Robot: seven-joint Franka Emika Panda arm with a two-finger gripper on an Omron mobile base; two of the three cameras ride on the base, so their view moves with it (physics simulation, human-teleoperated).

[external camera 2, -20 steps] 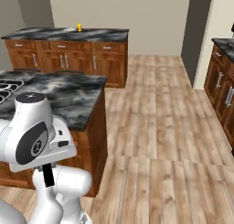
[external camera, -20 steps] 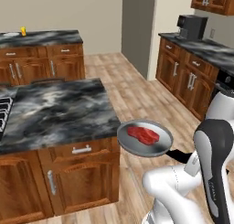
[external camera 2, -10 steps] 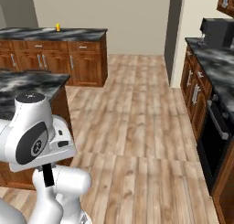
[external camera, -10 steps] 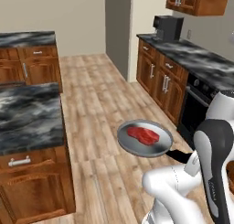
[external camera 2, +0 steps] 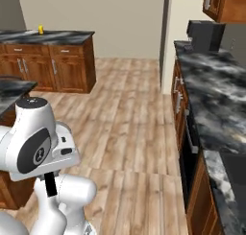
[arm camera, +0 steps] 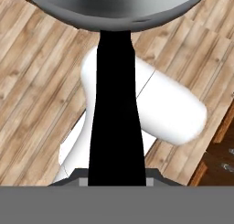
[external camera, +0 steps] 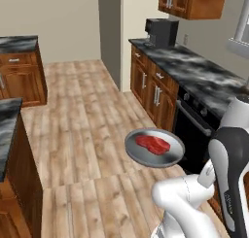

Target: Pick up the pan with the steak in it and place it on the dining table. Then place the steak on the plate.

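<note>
Your claw clamped on black handle (arm camera: 114, 104) of pan (external camera: 154, 148), jaws together on it; fingertips themselves hidden in hand view. Pan held level in air above wood floor (external camera: 82, 135), beside white arm (external camera: 233, 174). Steak (external camera: 152, 144) lies flat in pan, near centre. Dark marbled worktop (external camera: 194, 72) with wood cabinets runs along right wall, black coffee machine (external camera: 162, 32) at far end. Second worktop (external camera 2: 48, 36) far left carries small yellow item (external camera 2: 41, 29).
</note>
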